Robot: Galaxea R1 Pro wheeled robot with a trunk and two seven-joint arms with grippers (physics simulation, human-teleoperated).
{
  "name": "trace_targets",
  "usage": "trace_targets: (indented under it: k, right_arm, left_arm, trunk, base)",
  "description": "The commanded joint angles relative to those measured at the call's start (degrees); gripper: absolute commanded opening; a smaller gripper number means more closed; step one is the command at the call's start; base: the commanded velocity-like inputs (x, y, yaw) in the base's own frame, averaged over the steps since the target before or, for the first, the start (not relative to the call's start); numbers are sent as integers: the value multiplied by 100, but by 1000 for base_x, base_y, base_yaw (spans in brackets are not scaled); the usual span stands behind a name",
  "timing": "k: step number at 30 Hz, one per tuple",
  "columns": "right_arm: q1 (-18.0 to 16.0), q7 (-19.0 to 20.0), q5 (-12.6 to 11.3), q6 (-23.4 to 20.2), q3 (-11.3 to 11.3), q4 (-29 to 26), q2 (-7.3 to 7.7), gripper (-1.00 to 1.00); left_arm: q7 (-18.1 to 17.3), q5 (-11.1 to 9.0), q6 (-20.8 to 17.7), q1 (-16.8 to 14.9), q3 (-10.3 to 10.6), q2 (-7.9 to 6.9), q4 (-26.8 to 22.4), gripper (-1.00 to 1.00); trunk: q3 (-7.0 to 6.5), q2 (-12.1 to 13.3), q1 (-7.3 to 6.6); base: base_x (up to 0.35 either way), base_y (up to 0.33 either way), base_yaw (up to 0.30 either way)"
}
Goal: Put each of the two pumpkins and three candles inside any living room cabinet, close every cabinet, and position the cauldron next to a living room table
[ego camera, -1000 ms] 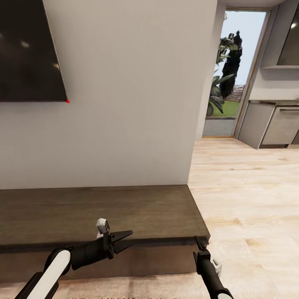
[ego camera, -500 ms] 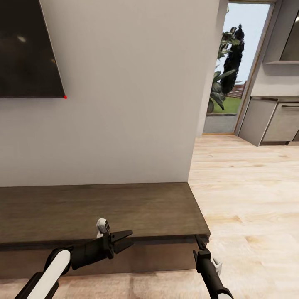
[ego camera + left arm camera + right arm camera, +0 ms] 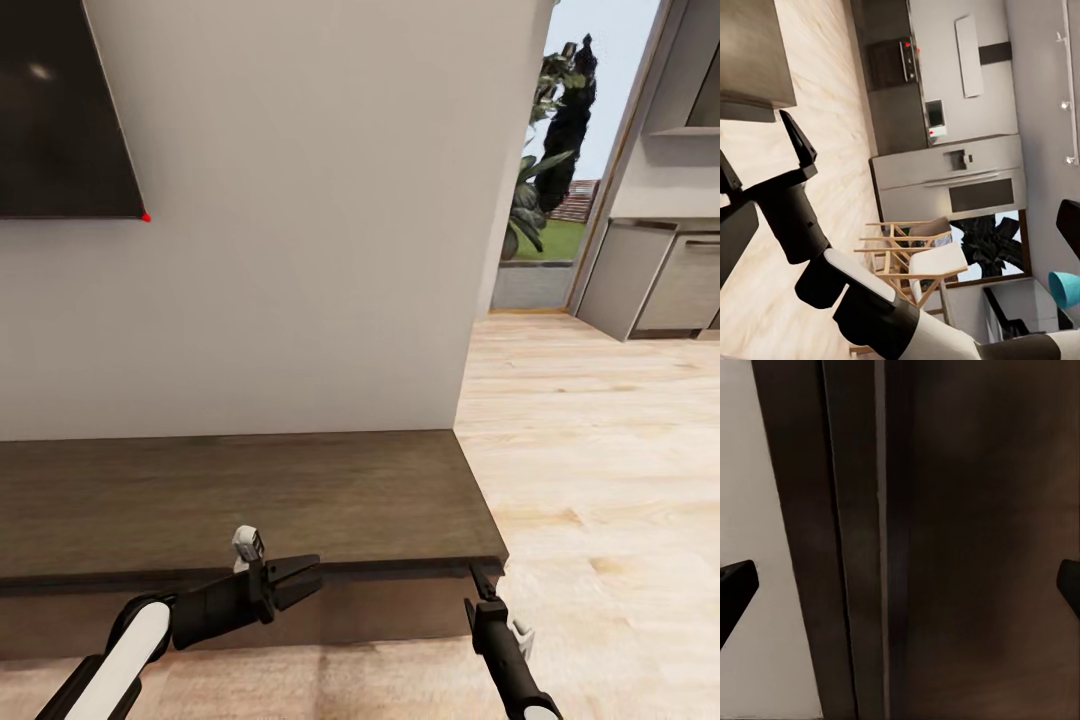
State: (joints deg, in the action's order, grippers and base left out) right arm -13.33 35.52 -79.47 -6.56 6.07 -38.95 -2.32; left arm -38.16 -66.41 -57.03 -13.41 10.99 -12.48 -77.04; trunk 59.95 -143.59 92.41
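The robot stands close in front of the cabinet (image 3: 250, 490), the long low dark-brown unit along the pale wall (image 3: 300, 200). Its flat top is bare and its right end stops just before the light wooden floor (image 3: 600, 450). A dark screen (image 3: 60, 110) hangs on the wall at the far left.

The left pincer (image 3: 300, 580) is held near the front edge of the cabinet, pointing to the right, with its two dark fingers spread apart and nothing between them. The right pincer (image 3: 487, 585) is at the near right corner of the cabinet, pointing forward. In the right wrist view its two fingertips (image 3: 735, 585) sit wide apart at the two sides of the picture, so it is open and holds nothing; between them the dark front of the cabinet (image 3: 967, 540) is very close.

On the far right a doorway opens to green plants (image 3: 545, 150), and grey kitchen units (image 3: 665, 280) stand beside it. In the left wrist view the right arm (image 3: 802, 225) appears before kitchen appliances (image 3: 952, 180) and wooden chairs (image 3: 915, 255).
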Motion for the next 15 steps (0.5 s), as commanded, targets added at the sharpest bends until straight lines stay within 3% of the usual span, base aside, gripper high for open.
trace_targets:
  k: [1,7,11,15]
  right_arm:
    - [-3,44,-40,-59,19,2,-4,100]
    - [-3,350,375,-56,25,9,-5,100]
    - [-3,438,448,-56,26,10,-5,100]
    - [-3,543,464,-56,26,10,-5,100]
  left_arm:
    - [-16,-3,-18,-4,6,-2,3,100]
    - [-16,-3,-18,-4,8,0,4,100]
    - [-16,-3,-18,-4,8,0,5,100]
    - [-16,-3,-18,-4,8,0,5,100]
  trunk:
    - [5,-2,-1]
    - [5,-2,-1]
    - [5,-2,-1]
    - [94,-7,9]
  base:
    - [0,0,0]
    - [0,0,0]
    - [0,0,0]
    - [0,0,0]
